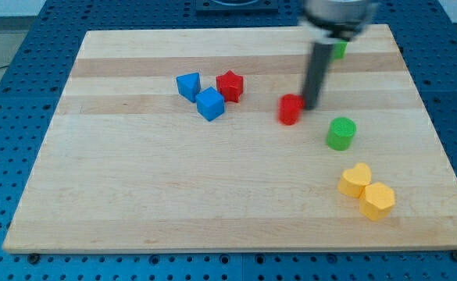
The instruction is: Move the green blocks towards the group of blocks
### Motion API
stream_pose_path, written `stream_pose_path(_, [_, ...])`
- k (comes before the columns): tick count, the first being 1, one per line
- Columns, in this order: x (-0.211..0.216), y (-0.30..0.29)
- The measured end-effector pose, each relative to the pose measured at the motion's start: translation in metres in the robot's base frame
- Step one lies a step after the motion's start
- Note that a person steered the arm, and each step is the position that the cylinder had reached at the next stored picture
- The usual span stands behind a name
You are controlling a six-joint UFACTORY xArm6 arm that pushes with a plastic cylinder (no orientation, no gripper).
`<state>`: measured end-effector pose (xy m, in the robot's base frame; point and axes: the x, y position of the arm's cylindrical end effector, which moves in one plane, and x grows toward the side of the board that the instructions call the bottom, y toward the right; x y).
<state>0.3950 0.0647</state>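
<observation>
Toward the view's left: two blue blocks (187, 84) (210, 104) and a red star block (230, 85) are sitting close together as the group.
Centre: a blurred red block (290, 109) is lying just left of my tip (309, 106), touching or nearly so.
Tip state: bare rod, no jaws, holding nothing.
Right of centre: a green cylinder block (340, 133) is resting well apart from the group.
Top, behind the rod: a second green block (339, 49) is showing partly, shape unclear.
Lower right: two yellow blocks (355, 179) (377, 200) are touching.
Progress: neither green block appears moved yet; both pushes are remaining.
Writing: none is showing.
</observation>
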Motion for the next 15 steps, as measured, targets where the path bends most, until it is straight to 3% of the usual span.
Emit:
stream_pose_path(1, [-0.005,-0.02])
stream_pose_path(2, [-0.018,0.114])
stream_pose_path(3, [0.045,0.182])
stream_pose_path(4, [0.084,0.14])
stream_pose_path(6, [0.059,-0.034])
stream_pose_path(8, [0.067,0.056])
stream_pose_path(9, [0.033,0.091])
stream_pose_path(10, [0.022,-0.005])
stream_pose_path(11, [0.017,-0.019])
stream_pose_path(13, [-0.099,0.166])
stream_pose_path(15, [-0.153,0.146])
